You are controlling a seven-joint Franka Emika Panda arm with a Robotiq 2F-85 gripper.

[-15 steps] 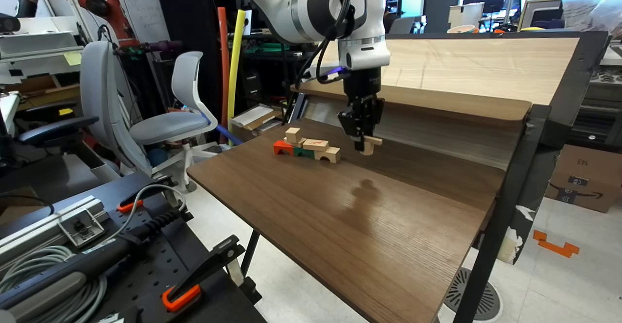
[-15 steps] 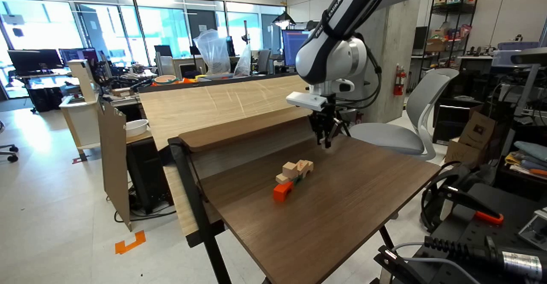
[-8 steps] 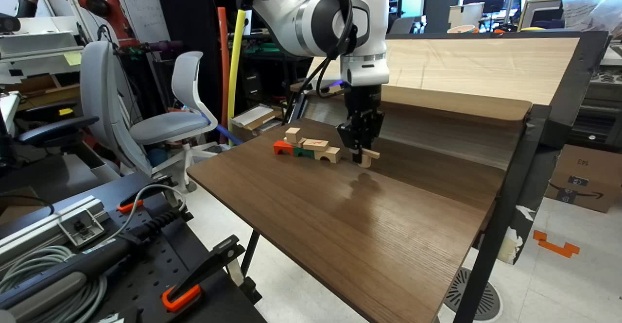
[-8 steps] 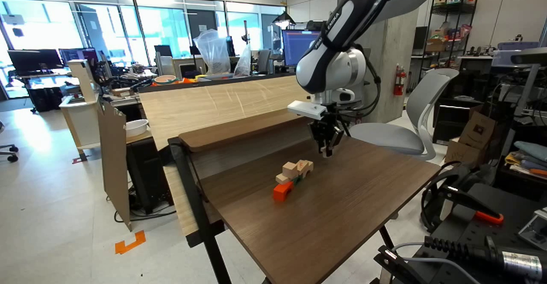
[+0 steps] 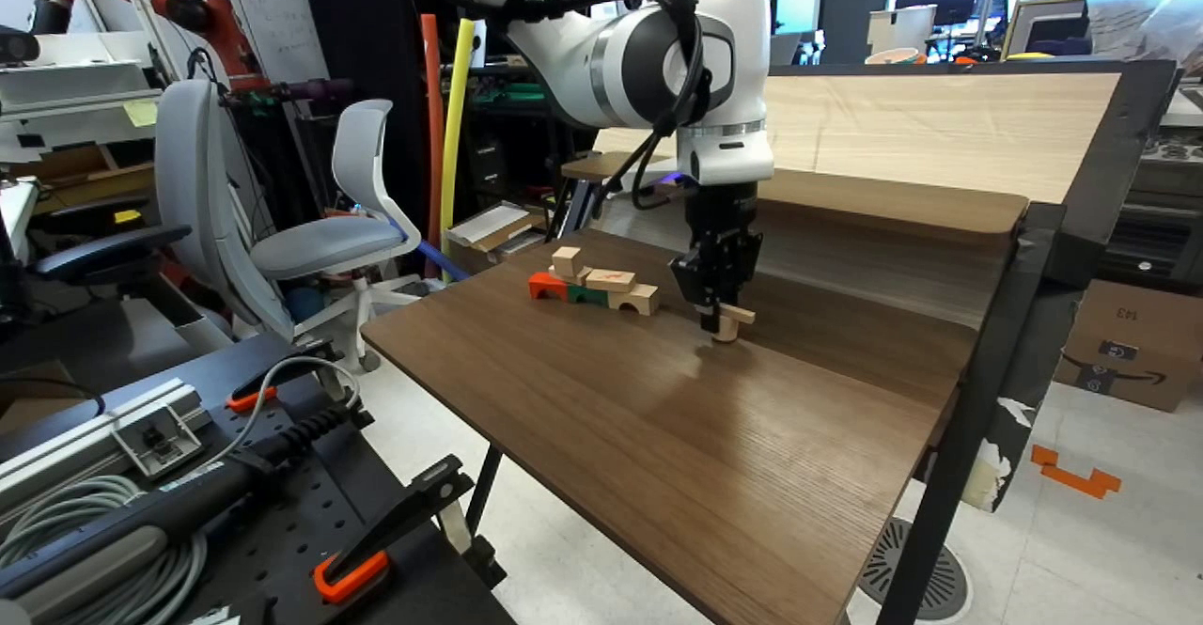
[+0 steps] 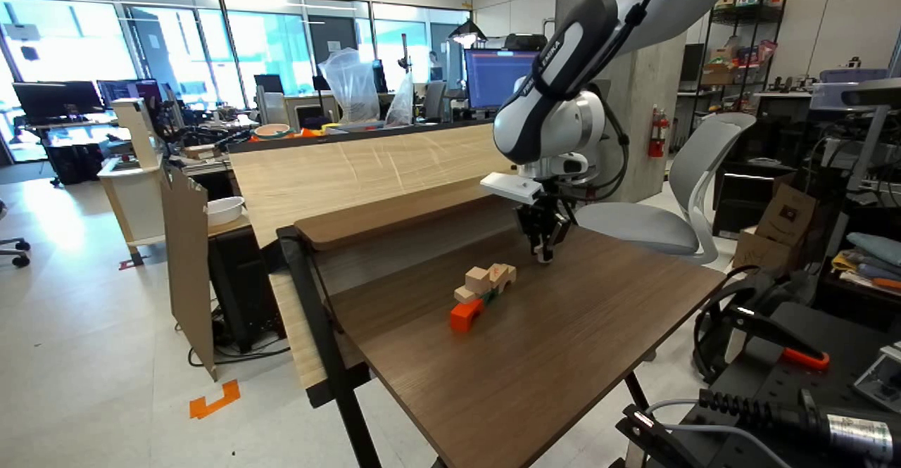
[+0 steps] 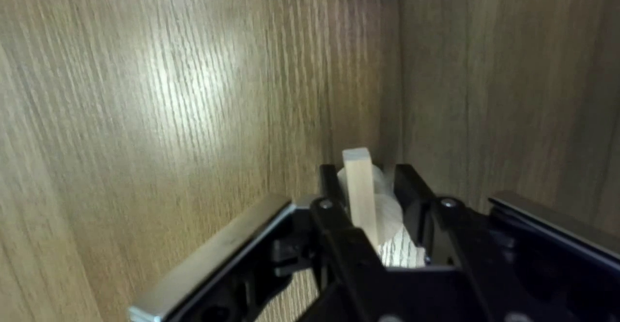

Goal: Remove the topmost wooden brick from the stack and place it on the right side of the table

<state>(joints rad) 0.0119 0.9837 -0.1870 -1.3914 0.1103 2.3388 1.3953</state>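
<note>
Pinching a wooden cylinder [image 7: 389, 218] beneath a thin pale brick [image 7: 361, 189], the gripper [image 7: 367, 173] hangs low over the tabletop [image 5: 752, 484]

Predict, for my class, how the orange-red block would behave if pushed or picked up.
The orange-red block may feel light for its size, since an arch is cut out of its underside. Its flat top and straight ends suggest it would slide rather than roll. Pushed toward the green block beside it, it would probably shove that too.
</note>
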